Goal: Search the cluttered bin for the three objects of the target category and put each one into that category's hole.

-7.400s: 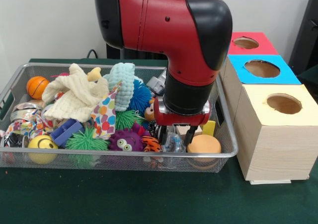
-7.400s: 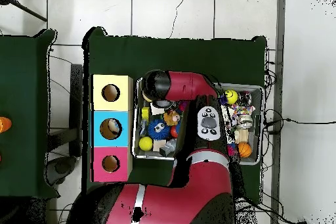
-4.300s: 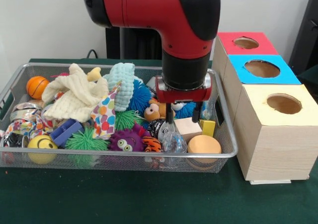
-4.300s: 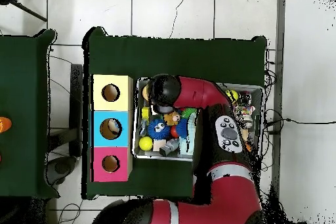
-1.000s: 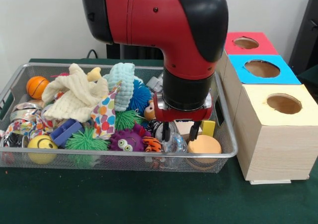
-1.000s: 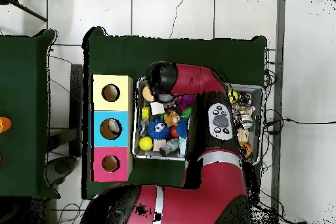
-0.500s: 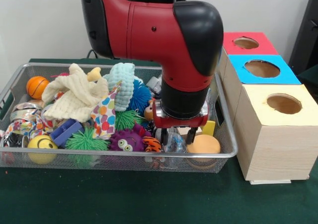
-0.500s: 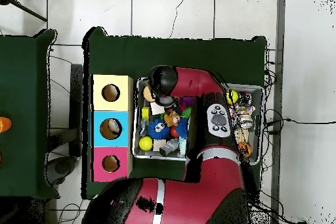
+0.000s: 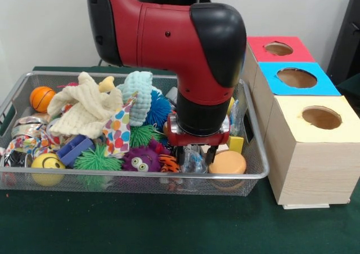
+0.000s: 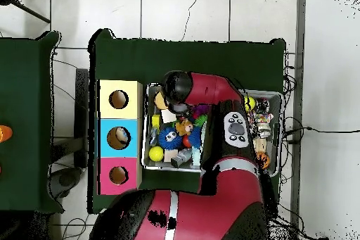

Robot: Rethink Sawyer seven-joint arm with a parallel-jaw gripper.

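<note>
The wire-mesh bin (image 9: 140, 175) is full of toys and also shows in the overhead view (image 10: 146, 133). My gripper (image 9: 194, 154) is open and low in the bin's right front part. Its fingers (image 9: 179, 152) stand on either side of a clear crinkly plastic thing (image 9: 194, 161). An orange round sponge (image 9: 227, 162) lies just right of it and a tiger-striped toy (image 9: 168, 163) just left. A purple spiky ball with eyes (image 9: 142, 159) is further left. In the overhead view the arm's wrist (image 10: 176, 88) hides the gripper.
Three wooden boxes with round holes stand right of the bin: red top (image 9: 297, 54), blue top (image 9: 330, 88), cream top (image 9: 292, 105). Also in the bin: cream cloth (image 9: 84, 108), teal knobbly cloth (image 9: 139, 93), green spiky ball (image 9: 97, 159), yellow smiley ball (image 9: 47, 164), orange basketball (image 9: 42, 98), yellow block (image 9: 236, 143).
Over the last second my gripper has stayed low in the bin and barely moved, still around the clear plastic thing.
</note>
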